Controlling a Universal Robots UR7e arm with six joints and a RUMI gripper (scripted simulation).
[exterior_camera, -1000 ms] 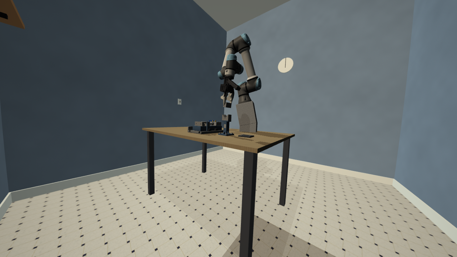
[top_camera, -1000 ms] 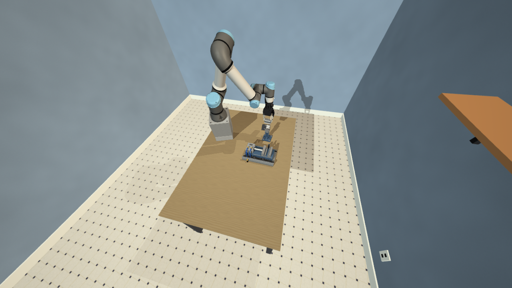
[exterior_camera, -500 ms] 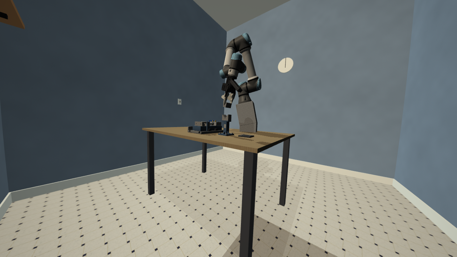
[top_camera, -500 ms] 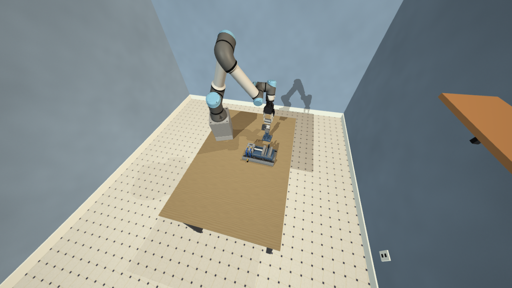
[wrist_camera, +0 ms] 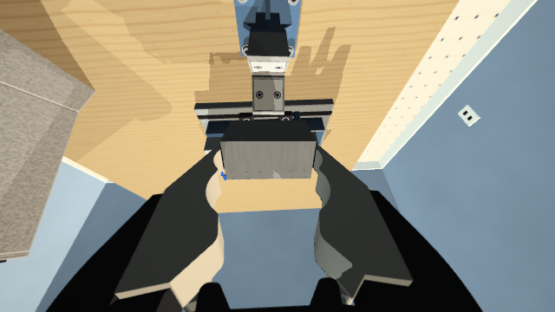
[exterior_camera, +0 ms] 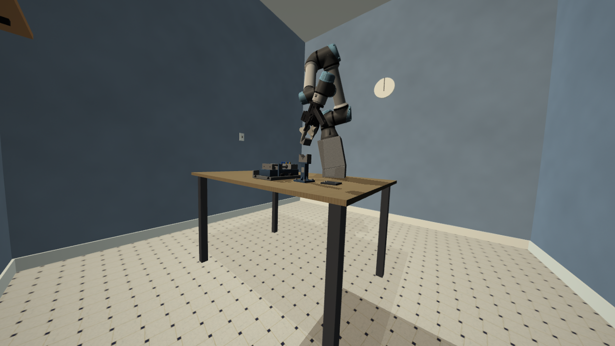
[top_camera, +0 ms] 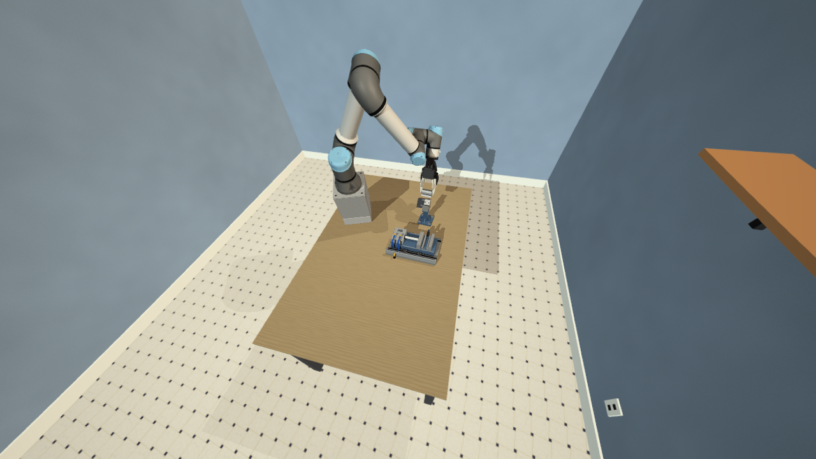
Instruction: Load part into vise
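Nearest the wrist cam, the gripper [top_camera: 428, 190] [exterior_camera: 306, 139] [wrist_camera: 269, 146] is closed on the part [top_camera: 426, 194] [exterior_camera: 306, 142] [wrist_camera: 269, 158], pinching it btwn the fingertips by two opp. sides. Part's up in the air, above & apart from the V-block [top_camera: 426, 202] [exterior_camera: 304, 159] [wrist_camera: 268, 66], so not in the vise yet. Gripper leans off vertical, part tilted w/ it in the ext. view. Slot dir. unclear: wrist cam gets one plain grey face & a dark one. Next out, V-block sits upright atop its blue stand [top_camera: 425, 219] [exterior_camera: 304, 180] [wrist_camera: 297, 26], V opening up. Farther on in the wrist view, the vise [top_camera: 418, 243] [exterior_camera: 275, 172] [wrist_camera: 208, 111] is partly hidden behind the part; top view has its jaws apart, w/ blue hoses at the cyl. end. Infeed plate [top_camera: 421, 202] [exterior_camera: 331, 183] lies flat on the table [top_camera: 364, 308] [exterior_camera: 258, 181] [wrist_camera: 368, 56], other side of the stand from the vise. Arm's grey pedestal [top_camera: 353, 209] [exterior_camera: 333, 159] [wrist_camera: 35, 130] stands off to one side. Bkgd: blue wall w/ a round clock [exterior_camera: 384, 87], ext. view only.
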